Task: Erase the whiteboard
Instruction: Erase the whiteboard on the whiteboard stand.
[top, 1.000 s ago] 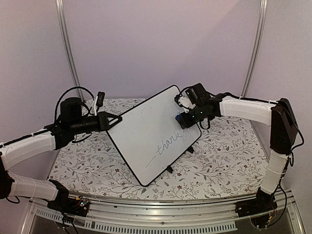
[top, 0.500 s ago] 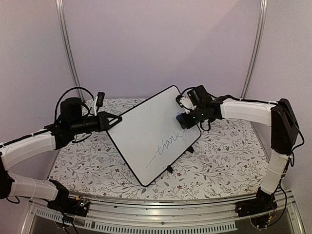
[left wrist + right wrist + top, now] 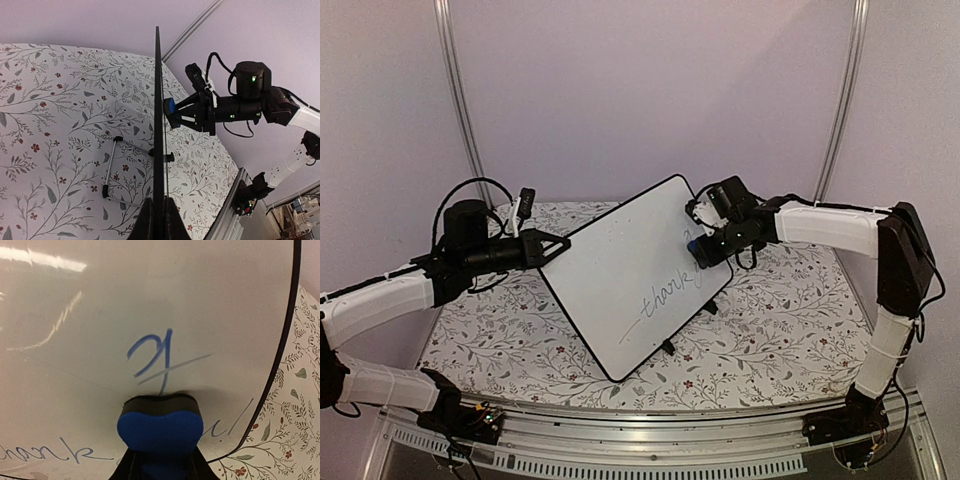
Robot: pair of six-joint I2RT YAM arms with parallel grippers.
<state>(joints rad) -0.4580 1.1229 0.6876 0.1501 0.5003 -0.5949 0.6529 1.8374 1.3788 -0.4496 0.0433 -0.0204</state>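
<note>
Jaws of the left gripper (image 3: 159, 221) were clamped shut on the left edge of the whiteboard (image 3: 620, 280), which stood tilted on the table (image 3: 775, 320). The jaws of the right gripper (image 3: 700, 250) were closed narrowly on the blue eraser (image 3: 160, 432). I found the eraser flat against the written face at the board's right end, just below a blue mark (image 3: 152, 357). I judged that the face pointed toward the right arm, so the coming stroke should follow the long axis, far-right to near-left, along the handwritten line (image 3: 665, 297).
</note>
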